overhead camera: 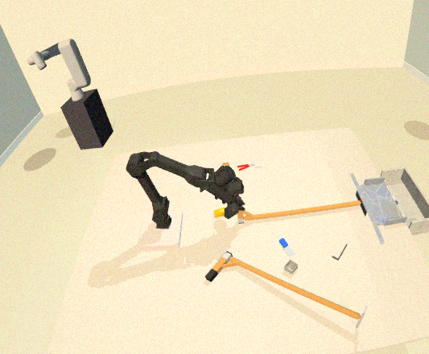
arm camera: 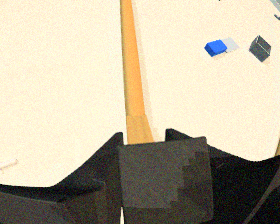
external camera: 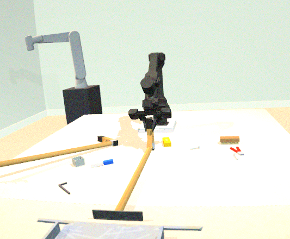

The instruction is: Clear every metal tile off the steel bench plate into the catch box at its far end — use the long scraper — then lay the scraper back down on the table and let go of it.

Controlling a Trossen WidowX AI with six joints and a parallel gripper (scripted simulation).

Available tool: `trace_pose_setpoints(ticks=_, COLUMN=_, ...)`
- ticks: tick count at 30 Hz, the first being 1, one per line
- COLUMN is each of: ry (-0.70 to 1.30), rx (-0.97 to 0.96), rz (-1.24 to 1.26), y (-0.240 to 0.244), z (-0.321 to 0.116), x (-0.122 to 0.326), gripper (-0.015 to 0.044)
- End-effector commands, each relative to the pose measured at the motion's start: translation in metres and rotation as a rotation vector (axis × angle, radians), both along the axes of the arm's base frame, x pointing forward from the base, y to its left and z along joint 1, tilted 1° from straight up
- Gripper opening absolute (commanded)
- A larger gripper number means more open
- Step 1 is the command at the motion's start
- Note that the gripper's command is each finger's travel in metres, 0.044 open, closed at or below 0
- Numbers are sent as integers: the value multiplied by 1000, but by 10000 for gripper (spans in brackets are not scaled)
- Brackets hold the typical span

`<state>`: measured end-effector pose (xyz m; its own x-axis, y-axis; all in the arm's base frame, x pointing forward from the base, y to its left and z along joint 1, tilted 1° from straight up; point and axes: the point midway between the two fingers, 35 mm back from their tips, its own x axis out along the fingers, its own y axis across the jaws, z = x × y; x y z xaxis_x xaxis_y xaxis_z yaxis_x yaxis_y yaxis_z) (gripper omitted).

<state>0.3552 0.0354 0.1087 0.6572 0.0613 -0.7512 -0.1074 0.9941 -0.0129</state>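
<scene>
My gripper (overhead camera: 240, 211) (external camera: 149, 129) (arm camera: 144, 136) is shut on the black grip of the long scraper (overhead camera: 304, 211) (external camera: 135, 180) (arm camera: 134, 75). Its orange shaft runs away from the arm to a wide black blade (overhead camera: 361, 203) (external camera: 117, 215) at the near edge of the steel bench plate (overhead camera: 378, 201) (external camera: 108, 232). I cannot tell whether the blade touches anything. The catch box (overhead camera: 414, 194) adjoins the plate's far end. A small dark spot shows where plate and box meet; I cannot tell what it is. No tile can be made out clearly on the shiny plate.
A second orange-shafted tool (overhead camera: 292, 286) (external camera: 53, 154) with a thin grey head lies to one side. Around the shaft lie a blue-and-white object (overhead camera: 283, 243) (arm camera: 216, 48), a grey cube (overhead camera: 290, 266) (external camera: 78, 161), a hex key (external camera: 64, 188), a yellow block (external camera: 166, 142) and red-handled pliers (overhead camera: 244, 166).
</scene>
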Motion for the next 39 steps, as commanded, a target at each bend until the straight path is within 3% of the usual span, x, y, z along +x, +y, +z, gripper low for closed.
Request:
trace_pose_setpoints(ticks=1, ry=-19, rx=1, rz=3, y=1, z=6, x=10, gripper=0)
trace_pose_setpoints(ticks=39, ry=-27, rx=2, rz=-2, y=7, z=8, x=69, gripper=0)
